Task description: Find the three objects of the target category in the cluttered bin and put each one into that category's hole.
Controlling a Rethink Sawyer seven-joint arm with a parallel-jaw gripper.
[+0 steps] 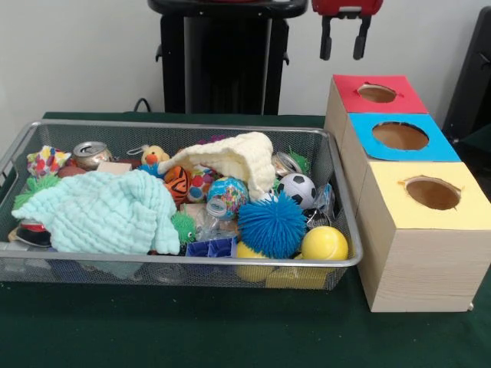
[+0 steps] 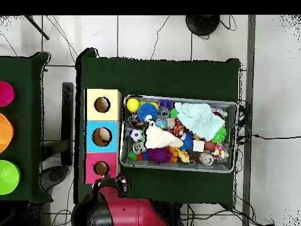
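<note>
The wire-mesh bin [image 1: 153,261] stands on the green table, full of toys and cloths; it also shows in the overhead view [image 2: 176,97]. One wrinkly see-through plastic item [image 1: 209,217] lies mid-bin between the tiger toy and the blue spiky ball. Another see-through piece [image 1: 325,198] lies by the right wall next to the soccer ball. A third is hidden. The blue-surround hole [image 1: 400,136] is the middle box to the right of the bin, and shows in the overhead view [image 2: 101,136]. My gripper [image 1: 343,38] hangs high above the red-surround box, open and empty; it also shows in the overhead view [image 2: 123,183].
The red-surround hole [image 1: 377,93] and the yellow-surround hole [image 1: 433,192] flank the blue one. A mint cloth [image 1: 100,211] and a cream cloth [image 1: 230,157] cover parts of the bin. A blue spiky ball [image 1: 271,225], a yellow ball [image 1: 324,244] and a can [image 1: 91,153] lie inside.
</note>
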